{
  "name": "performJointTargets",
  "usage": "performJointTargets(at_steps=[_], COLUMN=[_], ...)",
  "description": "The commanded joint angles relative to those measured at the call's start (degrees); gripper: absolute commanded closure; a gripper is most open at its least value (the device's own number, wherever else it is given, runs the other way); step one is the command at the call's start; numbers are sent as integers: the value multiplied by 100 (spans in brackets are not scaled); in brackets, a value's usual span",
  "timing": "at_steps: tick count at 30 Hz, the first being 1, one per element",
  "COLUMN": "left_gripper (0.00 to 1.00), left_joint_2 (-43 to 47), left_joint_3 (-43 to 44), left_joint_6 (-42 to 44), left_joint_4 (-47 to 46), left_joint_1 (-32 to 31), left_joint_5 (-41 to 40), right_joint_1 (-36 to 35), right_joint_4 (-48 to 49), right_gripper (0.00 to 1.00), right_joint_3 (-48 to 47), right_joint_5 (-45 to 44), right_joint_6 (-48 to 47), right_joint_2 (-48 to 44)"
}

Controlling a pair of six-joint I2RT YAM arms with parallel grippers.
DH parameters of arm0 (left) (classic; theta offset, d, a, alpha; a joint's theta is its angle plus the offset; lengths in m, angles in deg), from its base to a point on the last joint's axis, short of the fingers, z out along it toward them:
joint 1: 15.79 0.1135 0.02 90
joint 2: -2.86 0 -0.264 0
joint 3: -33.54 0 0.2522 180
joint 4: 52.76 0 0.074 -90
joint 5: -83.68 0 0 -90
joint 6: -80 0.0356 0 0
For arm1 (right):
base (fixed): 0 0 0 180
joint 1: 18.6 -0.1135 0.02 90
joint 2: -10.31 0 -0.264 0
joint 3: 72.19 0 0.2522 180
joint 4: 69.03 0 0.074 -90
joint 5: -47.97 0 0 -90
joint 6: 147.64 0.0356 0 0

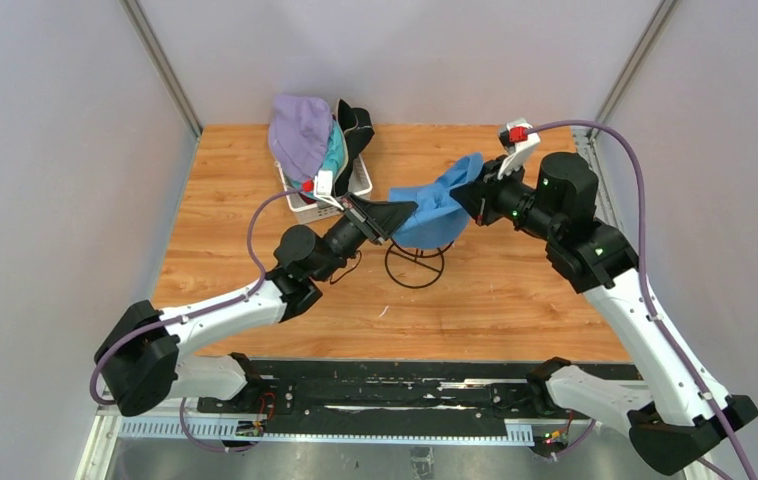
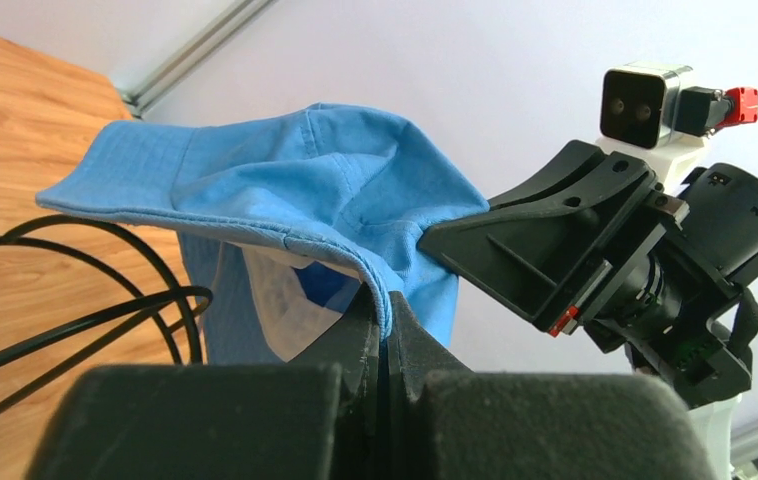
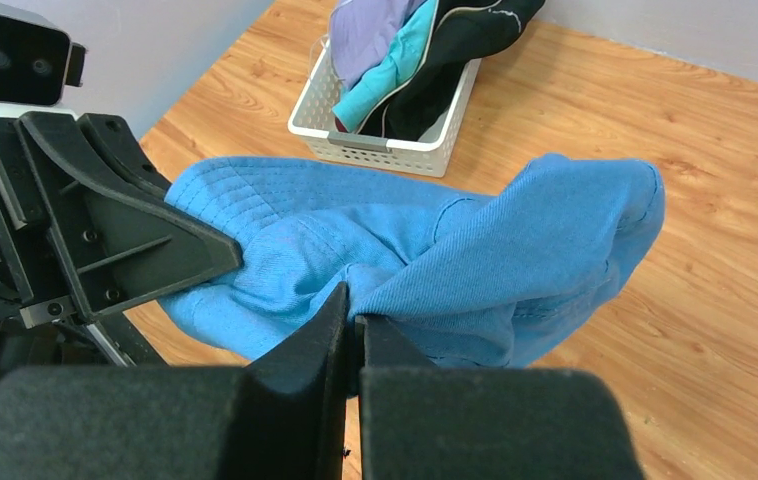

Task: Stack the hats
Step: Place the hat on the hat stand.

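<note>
A blue hat [image 1: 437, 207] hangs stretched between my two grippers, just above the black wire stand [image 1: 417, 265]. My left gripper [image 2: 387, 310] is shut on the hat's brim edge [image 2: 295, 175] from the left. Pinching a fold of the blue hat [image 3: 515, 250] on its other side is my right gripper [image 3: 352, 310], also shut. The hat's open underside shows in the left wrist view. A lavender hat [image 1: 300, 130], a teal hat [image 1: 333, 152] and a black hat [image 1: 357, 125] are piled in the white basket [image 1: 298, 201] at the back.
The wire stand [image 2: 75, 310] sits on the wooden table below the hat, right of the basket [image 3: 395, 150]. Grey walls close in the table on the left, back and right.
</note>
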Motion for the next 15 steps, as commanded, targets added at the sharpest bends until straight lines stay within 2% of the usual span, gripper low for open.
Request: performJointTargets(at_steps=[1, 15], left_gripper=[100, 100], left_joint_2=[266, 1005], left_joint_3=[-303, -1471], left_joint_6=[344, 524], left_joint_4=[203, 490], left_joint_1=[28, 28], left_joint_5=[-469, -1806], right_joint_1=[100, 61], right_joint_4=[355, 436], right_gripper=[100, 99], right_joint_3=[-83, 5], right_joint_5=[-328, -103], right_joint_6=[-83, -114], right_joint_2=[46, 666])
